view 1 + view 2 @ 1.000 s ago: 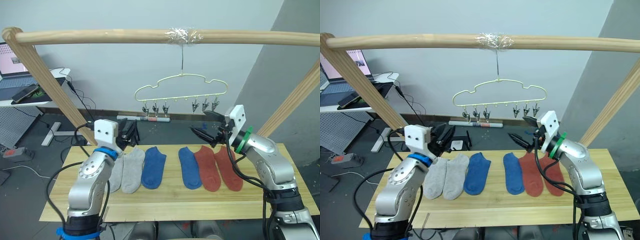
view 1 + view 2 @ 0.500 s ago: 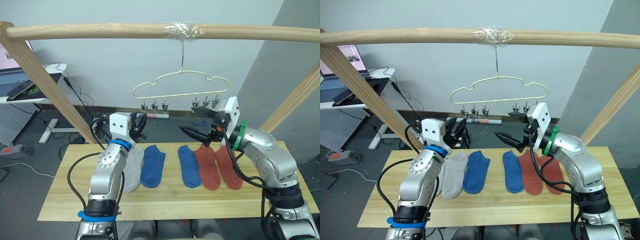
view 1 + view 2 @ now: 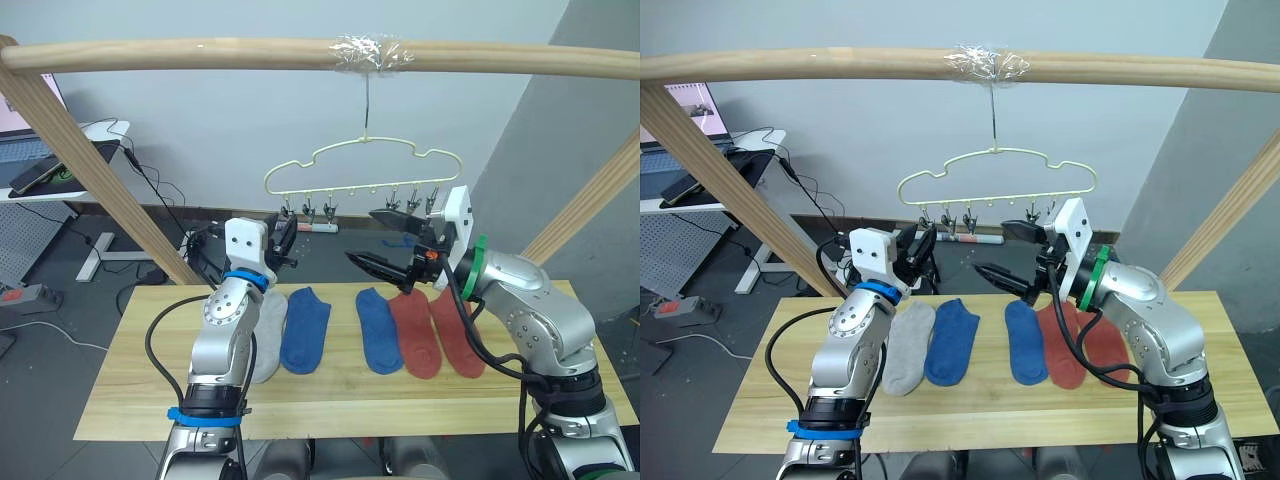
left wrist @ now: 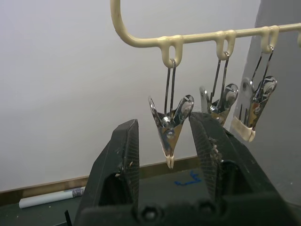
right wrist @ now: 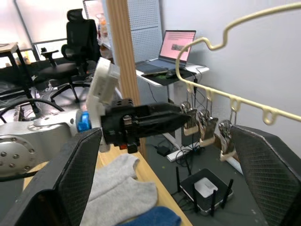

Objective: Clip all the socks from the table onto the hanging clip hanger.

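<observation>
Left wrist view: my left gripper (image 4: 165, 141) has its two black fingers (image 4: 120, 162) spread apart, one on each side of the end metal clip (image 4: 170, 128); nothing is squeezed or held yet.
Clip hanger (image 3: 362, 164): thin pale yellow-green wire with a cloud-shaped top line, hung by its hook from the wooden pole (image 3: 200, 55) at a taped spot; small metal clips dangle in a row from loops under its lower bar, three on my left, three on my right.
End clip: shiny, V-shaped, hanging point down on a wire loop, between my finger pads; whether a pad touches it I cannot tell.
Socks: six lie flat in a row on the table (image 3: 130, 380), toes toward me; two light grey socks (image 3: 268, 330) partly behind my left arm, then two blue socks (image 3: 305, 328), then two rust red socks (image 3: 415, 335) under my right arm.
Left arm: raised from the table's near edge, forearm upright, wrist bent so the gripper points forward at the hanger's left end.
Right gripper (image 3: 378, 238): wide open and empty, fingers pointing toward my left, just under the right-hand clips.
Right arm: elbow out over the red socks, forearm lifted toward the hanger.
</observation>
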`<state>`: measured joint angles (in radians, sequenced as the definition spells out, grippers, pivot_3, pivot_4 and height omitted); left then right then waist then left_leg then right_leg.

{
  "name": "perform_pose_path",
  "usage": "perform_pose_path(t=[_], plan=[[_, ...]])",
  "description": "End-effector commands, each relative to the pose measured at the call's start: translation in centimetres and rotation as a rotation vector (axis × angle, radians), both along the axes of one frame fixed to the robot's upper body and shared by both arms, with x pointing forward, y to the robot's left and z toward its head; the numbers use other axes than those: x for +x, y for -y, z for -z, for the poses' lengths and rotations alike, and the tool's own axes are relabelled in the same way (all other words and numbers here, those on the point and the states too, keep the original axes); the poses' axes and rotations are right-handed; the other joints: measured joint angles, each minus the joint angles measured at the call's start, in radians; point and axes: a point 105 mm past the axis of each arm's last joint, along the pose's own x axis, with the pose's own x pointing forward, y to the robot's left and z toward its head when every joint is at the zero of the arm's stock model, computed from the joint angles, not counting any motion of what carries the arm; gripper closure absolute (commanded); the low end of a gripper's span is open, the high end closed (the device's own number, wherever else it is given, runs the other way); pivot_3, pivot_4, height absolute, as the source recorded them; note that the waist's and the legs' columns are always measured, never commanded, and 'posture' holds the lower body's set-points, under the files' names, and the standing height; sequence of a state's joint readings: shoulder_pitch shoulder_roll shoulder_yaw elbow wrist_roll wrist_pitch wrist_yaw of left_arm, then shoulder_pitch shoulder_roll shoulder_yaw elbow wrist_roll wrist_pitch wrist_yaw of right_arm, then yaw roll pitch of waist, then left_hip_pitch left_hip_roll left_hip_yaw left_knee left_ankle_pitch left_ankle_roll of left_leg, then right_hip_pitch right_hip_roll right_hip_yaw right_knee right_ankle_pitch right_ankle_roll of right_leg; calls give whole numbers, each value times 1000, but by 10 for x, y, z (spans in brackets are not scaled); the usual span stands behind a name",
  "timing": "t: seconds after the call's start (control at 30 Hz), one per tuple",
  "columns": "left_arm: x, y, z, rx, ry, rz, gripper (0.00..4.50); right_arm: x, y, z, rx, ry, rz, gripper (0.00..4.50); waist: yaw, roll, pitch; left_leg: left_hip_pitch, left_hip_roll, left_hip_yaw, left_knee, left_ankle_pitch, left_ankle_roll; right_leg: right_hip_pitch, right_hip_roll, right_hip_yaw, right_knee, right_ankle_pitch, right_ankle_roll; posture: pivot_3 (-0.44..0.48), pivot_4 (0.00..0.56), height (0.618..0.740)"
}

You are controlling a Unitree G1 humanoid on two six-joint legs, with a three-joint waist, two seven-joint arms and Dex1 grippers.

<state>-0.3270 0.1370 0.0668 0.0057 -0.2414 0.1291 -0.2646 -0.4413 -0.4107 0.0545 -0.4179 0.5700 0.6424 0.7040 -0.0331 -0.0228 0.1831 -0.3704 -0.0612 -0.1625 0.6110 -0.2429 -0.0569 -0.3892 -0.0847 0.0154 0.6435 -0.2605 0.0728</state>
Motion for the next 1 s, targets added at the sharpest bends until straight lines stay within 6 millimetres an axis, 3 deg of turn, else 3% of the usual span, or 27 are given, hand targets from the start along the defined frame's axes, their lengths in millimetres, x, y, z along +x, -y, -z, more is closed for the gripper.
perform_pose_path(t=[0.03, 1.0], plan=[[2, -1, -17, 3, 66, -8, 2651, -8, -4, -17, 34, 55, -30, 0, 0, 0, 0, 0, 0, 0, 0, 0, 0, 0, 0, 0, 0, 0, 0, -109, 184, 740], [7, 2, -20, -4, 84, -4, 2651, -12, -5, -25, 57, 46, -35, 0, -3, 0, 4, 0, 0, 0, 0, 0, 0, 0, 0, 0, 0, 0, 0, -124, 191, 740]])
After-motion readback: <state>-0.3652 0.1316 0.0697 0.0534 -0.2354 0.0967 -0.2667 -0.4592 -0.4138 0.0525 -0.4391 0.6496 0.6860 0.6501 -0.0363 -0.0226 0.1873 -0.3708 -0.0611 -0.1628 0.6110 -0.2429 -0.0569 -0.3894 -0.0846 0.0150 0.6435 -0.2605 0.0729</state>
